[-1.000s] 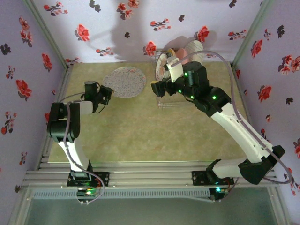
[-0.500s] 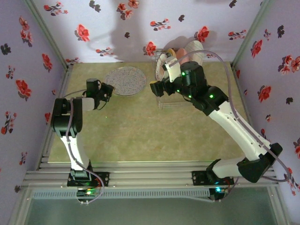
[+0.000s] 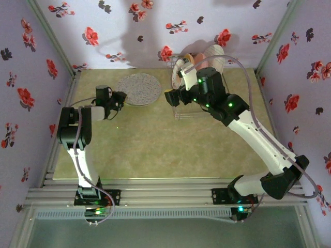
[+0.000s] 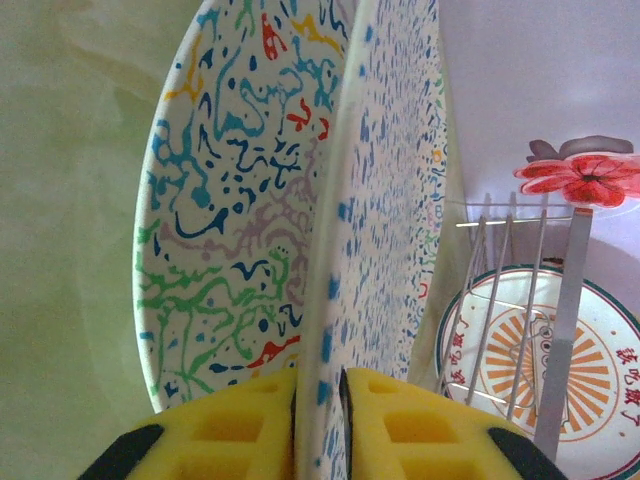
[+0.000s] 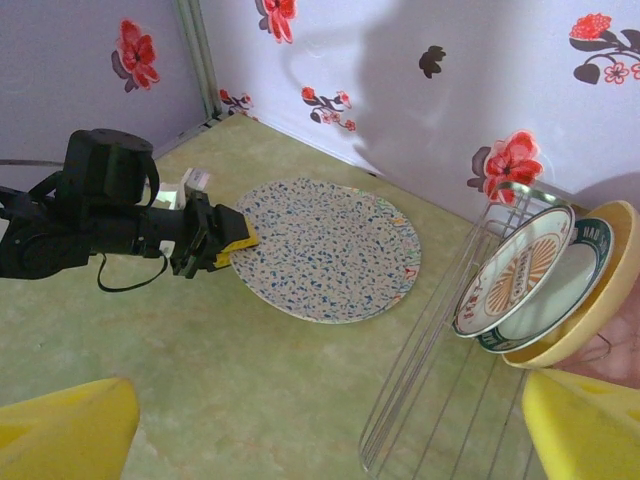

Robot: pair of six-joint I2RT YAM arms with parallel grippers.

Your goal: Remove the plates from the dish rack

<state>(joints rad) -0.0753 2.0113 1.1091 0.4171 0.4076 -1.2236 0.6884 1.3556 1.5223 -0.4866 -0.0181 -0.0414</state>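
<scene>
A blue-speckled plate (image 3: 138, 89) lies low at the back left of the table. My left gripper (image 3: 120, 99) is loosening on its near rim, and the yellow pads (image 4: 420, 425) sit on either side of that rim (image 4: 322, 300). In the left wrist view a plate with coloured squiggles (image 4: 230, 220) lies under it. The wire dish rack (image 3: 187, 111) stands at the back centre and holds more plates upright: a sunburst plate (image 5: 515, 270), a yellow one (image 5: 590, 310) and a pink one (image 3: 199, 59). My right gripper (image 3: 170, 97) hangs open at the rack's left side, holding nothing.
Flowered walls close in the back and both sides. Metal corner posts (image 3: 54, 39) rise at the back corners. The green tabletop (image 3: 165, 144) stretches in front of the rack and the plates. The rack's thin base wires (image 5: 440, 370) stick out toward the table's middle.
The left gripper has carried the speckled plate a little farther back and lowered it flatter. The right arm has stayed almost still with its jaws still wide.
</scene>
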